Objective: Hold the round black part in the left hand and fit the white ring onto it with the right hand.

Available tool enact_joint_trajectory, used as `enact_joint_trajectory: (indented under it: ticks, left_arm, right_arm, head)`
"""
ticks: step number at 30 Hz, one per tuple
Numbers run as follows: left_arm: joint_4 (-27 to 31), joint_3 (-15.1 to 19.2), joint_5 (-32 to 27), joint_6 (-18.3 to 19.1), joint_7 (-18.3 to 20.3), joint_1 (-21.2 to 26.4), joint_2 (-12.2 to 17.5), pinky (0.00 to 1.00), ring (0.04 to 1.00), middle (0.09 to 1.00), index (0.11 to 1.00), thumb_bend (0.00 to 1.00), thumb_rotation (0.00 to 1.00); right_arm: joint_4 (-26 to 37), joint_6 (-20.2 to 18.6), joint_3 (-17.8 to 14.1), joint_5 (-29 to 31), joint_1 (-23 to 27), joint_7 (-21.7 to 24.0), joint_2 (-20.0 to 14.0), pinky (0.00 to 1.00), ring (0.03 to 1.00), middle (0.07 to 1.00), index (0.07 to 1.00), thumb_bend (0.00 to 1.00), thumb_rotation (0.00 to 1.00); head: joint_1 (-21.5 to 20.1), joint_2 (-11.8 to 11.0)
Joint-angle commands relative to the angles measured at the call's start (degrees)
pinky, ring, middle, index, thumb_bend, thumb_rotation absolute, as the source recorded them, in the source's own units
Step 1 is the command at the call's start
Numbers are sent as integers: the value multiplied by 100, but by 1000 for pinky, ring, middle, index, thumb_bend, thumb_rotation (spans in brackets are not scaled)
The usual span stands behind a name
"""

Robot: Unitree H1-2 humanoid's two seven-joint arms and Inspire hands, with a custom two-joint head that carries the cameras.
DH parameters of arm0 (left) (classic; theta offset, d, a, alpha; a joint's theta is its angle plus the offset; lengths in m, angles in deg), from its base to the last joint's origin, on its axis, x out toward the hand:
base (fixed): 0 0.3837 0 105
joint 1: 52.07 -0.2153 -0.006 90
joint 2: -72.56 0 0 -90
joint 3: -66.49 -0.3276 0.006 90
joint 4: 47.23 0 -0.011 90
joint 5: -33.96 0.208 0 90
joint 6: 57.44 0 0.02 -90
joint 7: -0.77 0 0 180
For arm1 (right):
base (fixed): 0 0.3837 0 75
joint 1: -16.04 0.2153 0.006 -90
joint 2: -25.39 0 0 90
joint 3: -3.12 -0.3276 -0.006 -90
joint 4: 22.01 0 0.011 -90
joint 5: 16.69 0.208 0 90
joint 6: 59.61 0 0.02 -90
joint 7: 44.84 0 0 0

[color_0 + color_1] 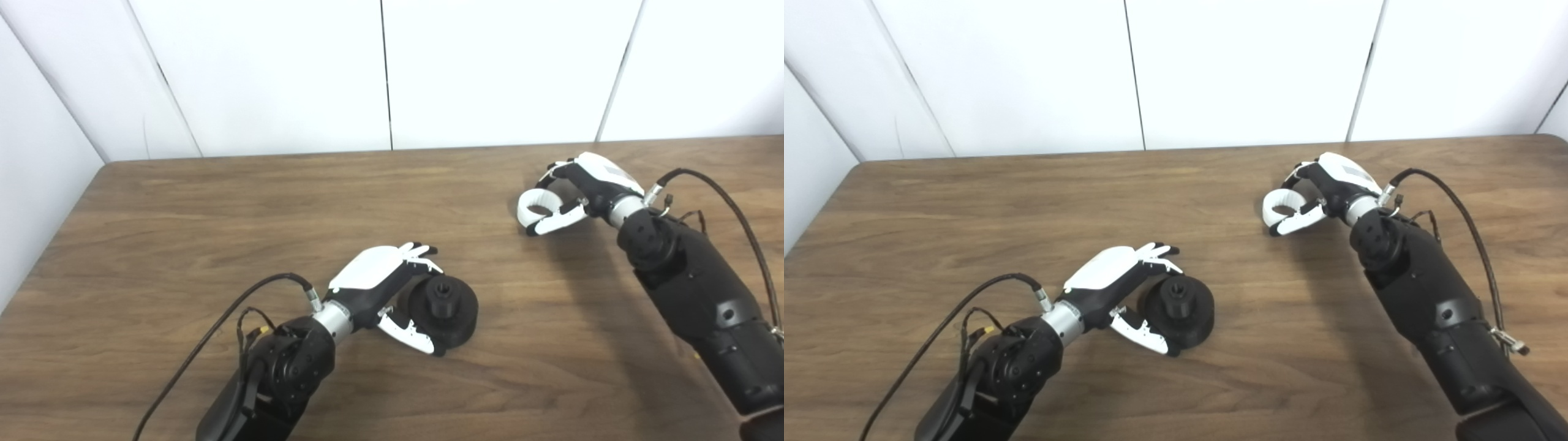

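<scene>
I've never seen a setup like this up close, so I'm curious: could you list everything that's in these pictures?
round black part: one, black, with a raised hub on top, on the table near its middle, at the left hand's fingertips.
white ring: one, white, toward the far right of the table, in the right hand's fingers.
table: one, brown wood grain, filling the lower picture.
wall panels: white, behind the table.
cables: black, one along each wrist.
left hand: one, white and black, cupped around the black part.
right hand: one, white and black, closed on the ring.
</scene>
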Motion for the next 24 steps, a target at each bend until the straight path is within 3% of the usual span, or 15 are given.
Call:
enact_joint_trajectory:
  ticks: [1, 24]
  left_arm:
    - [51, 41, 42, 52, 70, 70, 113, 932, 1000, 967, 690, 872, 317]
    - [74, 42, 59, 48, 66, 79, 113, 933, 1000, 965, 687, 877, 331]
  right_arm:
    - [82, 229, -111, 32, 178, -177, -22, 1000, 1000, 910, 622, 827, 279]
    - [78, 371, -238, 63, 117, -288, 17, 1000, 1000, 904, 587, 811, 251]
  head:
    - [4, 3]
    - [37, 13]
